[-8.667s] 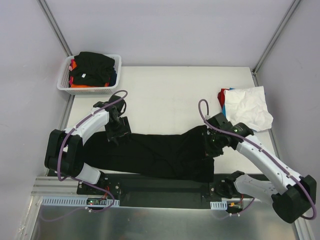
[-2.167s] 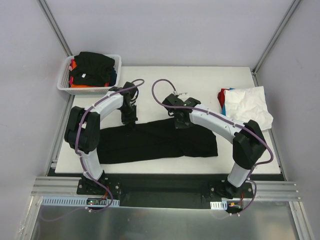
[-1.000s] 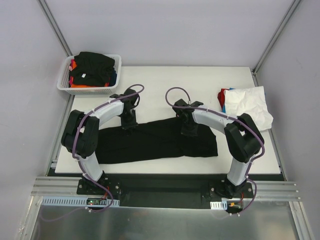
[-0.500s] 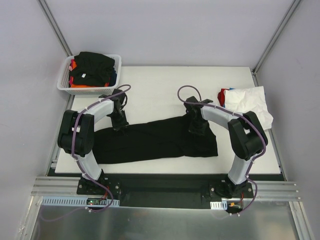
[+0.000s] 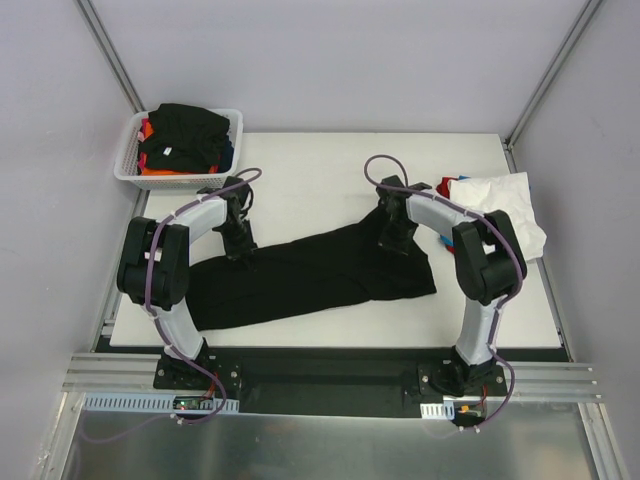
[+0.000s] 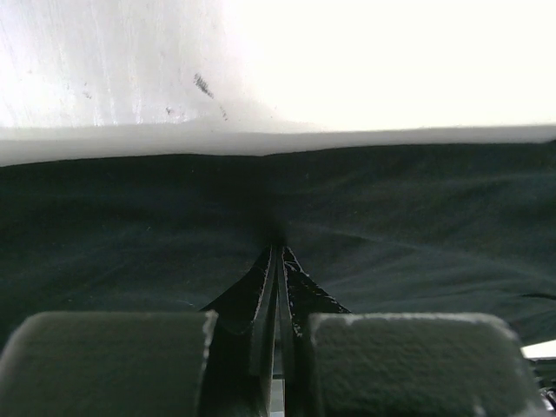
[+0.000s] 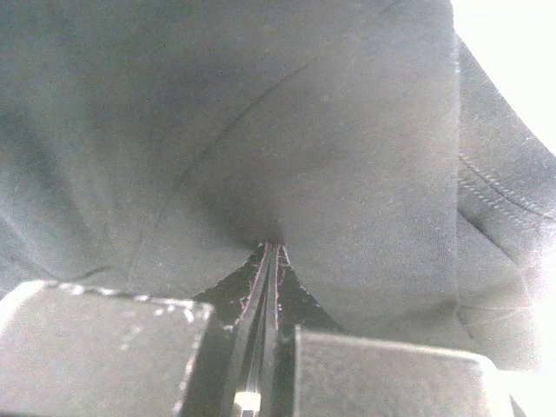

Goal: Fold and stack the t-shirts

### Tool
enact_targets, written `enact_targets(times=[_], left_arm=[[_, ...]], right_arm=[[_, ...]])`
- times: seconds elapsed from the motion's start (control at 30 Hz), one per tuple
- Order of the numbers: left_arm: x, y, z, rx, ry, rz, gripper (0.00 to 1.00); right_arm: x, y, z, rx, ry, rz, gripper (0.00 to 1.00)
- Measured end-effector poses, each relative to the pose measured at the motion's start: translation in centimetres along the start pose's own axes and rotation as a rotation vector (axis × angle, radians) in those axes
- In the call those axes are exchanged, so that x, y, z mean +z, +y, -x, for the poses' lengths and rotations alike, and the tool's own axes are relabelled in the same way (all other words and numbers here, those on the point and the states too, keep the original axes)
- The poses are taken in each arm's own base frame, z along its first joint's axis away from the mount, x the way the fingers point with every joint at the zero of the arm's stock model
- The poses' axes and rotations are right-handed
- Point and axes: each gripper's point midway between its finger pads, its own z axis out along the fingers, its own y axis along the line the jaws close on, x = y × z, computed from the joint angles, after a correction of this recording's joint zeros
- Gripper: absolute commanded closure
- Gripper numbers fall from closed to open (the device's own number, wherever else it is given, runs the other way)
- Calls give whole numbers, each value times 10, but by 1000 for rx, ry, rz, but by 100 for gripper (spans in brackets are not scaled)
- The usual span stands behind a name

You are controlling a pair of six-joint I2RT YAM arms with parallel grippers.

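Top external view gives us the black t-shirt (image 5: 310,285) stretched in a long band across the near half of the counter (image 5: 320,170). We see the left fingers (image 6: 268,300) pressed together on cloth close to its far edge at the left end. The right fingers (image 7: 261,287) pinch cloth near the right end. Both grips pucker the fabric.
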Motion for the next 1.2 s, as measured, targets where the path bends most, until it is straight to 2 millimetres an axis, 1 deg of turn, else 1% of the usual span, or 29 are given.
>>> enact_targets(times=[0.13, 0.37, 0.43, 0.57, 0.67, 0.83, 0.93, 1.1, 1.2], left_arm=[[0, 2, -5, -4, 6, 0, 100], [0, 10, -22, -19, 24, 7, 100], [1, 12, -26, -29, 30, 9, 100], [3, 10, -36, -45, 48, 6, 100], [4, -1, -47, -23, 60, 2, 100], [7, -26, -71, 64, 84, -3, 100], [9, -35, -82, 100, 96, -1, 100], [12, -46, -90, 131, 116, -1, 100], [13, -56, -98, 157, 121, -6, 100]], right_arm=[[3, 11, 18, -2, 3, 19, 99], [7, 42, 59, -16, -1, 87, 99], [9, 51, 73, -19, -2, 114, 99], [11, 71, 92, -36, 6, 175, 99], [12, 85, 104, -50, 3, 221, 99], [13, 99, 113, -73, 17, 285, 99], [13, 107, 117, -83, 33, 327, 99], [14, 118, 121, -108, 48, 385, 99], [14, 118, 123, -129, 46, 400, 99]])
